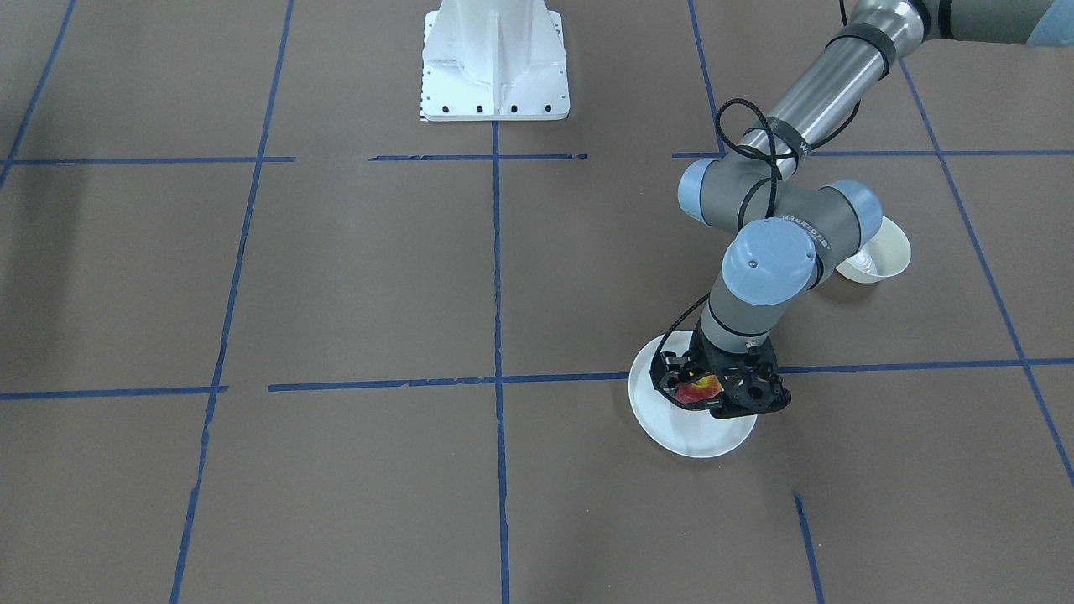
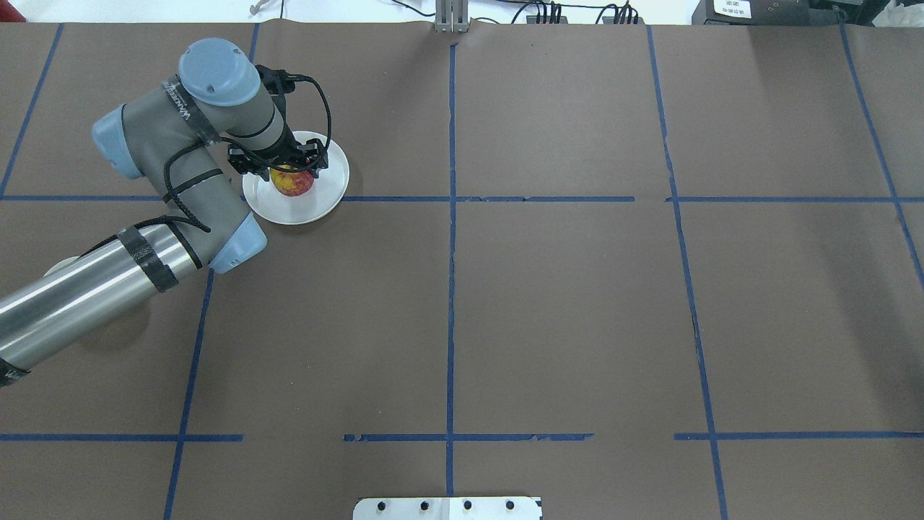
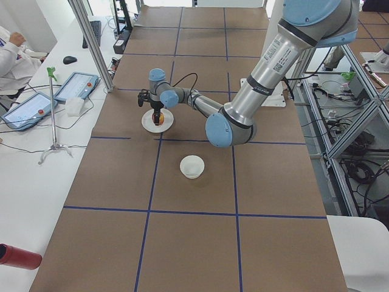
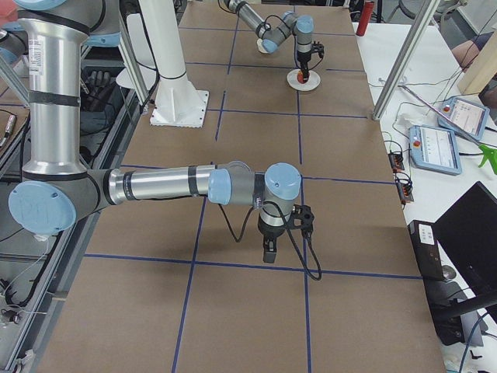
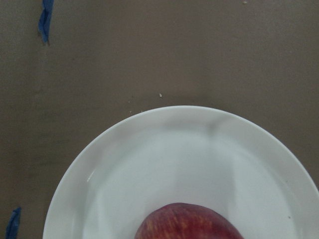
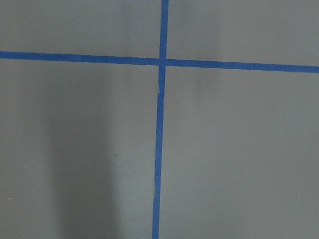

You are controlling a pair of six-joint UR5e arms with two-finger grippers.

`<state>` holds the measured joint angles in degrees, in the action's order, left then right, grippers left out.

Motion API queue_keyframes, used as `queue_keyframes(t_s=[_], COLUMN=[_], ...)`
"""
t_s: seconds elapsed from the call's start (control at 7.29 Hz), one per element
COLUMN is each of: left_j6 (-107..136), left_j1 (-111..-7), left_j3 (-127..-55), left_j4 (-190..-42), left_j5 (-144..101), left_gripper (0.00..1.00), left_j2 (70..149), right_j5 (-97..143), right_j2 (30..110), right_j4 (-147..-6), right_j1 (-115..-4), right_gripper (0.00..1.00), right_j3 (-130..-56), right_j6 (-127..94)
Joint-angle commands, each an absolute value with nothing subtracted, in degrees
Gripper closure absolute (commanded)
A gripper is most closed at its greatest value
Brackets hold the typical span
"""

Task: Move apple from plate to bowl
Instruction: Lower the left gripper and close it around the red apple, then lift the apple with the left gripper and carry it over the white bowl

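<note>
The red and yellow apple [image 1: 698,388] sits at the middle of the white plate [image 1: 696,434]. My left gripper [image 1: 700,393] points straight down over it, one finger on each side, and is just starting to close on the apple. In the overhead view the apple [image 2: 292,182] shows between the fingers above the plate [image 2: 303,209]. The left wrist view shows the apple's top [image 5: 187,223] and the plate's rim [image 5: 149,119]. The cream-white bowl [image 1: 883,256] stands empty nearer the robot, partly behind the left arm; it also shows in the exterior left view [image 3: 192,165]. My right gripper [image 4: 268,255] shows only in the exterior right view, empty, and I cannot tell whether it is open or closed.
The brown table is marked with blue tape lines [image 2: 451,198]. The white robot base [image 1: 495,63] stands at the table's edge. The left arm's wrist [image 2: 173,166] hangs over the space between plate and bowl. Tablets and a stand lie beyond the far edge [image 3: 36,103].
</note>
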<state>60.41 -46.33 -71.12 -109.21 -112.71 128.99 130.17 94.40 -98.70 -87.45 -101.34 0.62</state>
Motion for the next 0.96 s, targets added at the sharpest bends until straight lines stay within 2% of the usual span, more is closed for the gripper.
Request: queue_keyframes(t_s=[0.0, 0.14, 0.27, 0.41, 0.55, 0.82], left_j6=[60.6, 61.1, 60.9, 60.5, 60.5, 57.7], left_j1=[-46.4, -46.8, -48.8, -49.6, -49.5, -50.1], left_j3=[-71.5, -75.1, -83.3, -93.9, -103.3, -109.8], left_j4=[-109.2, -107.2, -96.9, -88.9, -88.7, -90.6], left_j5=[-112.7, -112.8, -112.9, -112.7, -112.8, -113.1], left_gripper=[1.0, 1.0, 1.0, 1.0, 1.0, 1.0], left_j2=[129.0, 129.0, 128.8, 125.2, 117.2, 108.8], right_j5=[130.2, 130.2, 130.2, 130.2, 130.2, 130.2], right_j2=[94.4, 94.4, 94.4, 94.4, 94.4, 94.4], right_j4=[-98.7, -98.7, -98.7, -98.7, -98.7, -98.7], right_j1=[-87.5, -87.5, -87.5, -87.5, -87.5, -87.5], right_gripper=[0.0, 0.0, 0.0, 0.0, 0.0, 0.0], right_j3=[-101.3, -101.3, -101.3, -101.3, -101.3, -101.3], right_j6=[0.6, 0.6, 0.6, 0.6, 0.6, 0.6])
